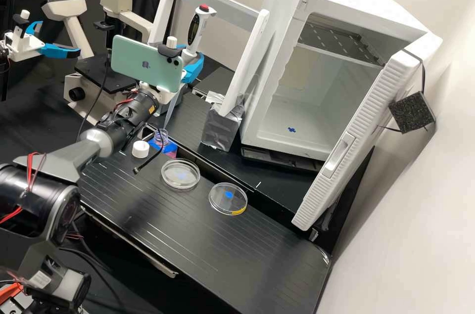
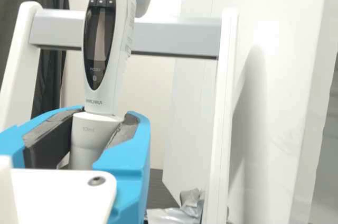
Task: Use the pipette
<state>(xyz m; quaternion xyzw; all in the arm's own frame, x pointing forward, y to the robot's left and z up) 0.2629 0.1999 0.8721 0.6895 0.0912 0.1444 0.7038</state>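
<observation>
Pipette (image 2: 105, 49) clamped in my blue fingers (image 2: 133, 150) by the rack (image 2: 177, 36), so grab's done, actual pipetting's left I reckon.

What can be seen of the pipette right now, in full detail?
The pipette has a smooth white body, seemingly plastic, with a dark, glossy oval panel carrying small buttons along its upper part. A red button sits on top, and a hooked rest juts out near the head. Below the body is a pale, rounded lower section, clasped between the dark pads of the gripper. It is held roughly upright, in front of a grey crossbar in the wrist view.
</observation>
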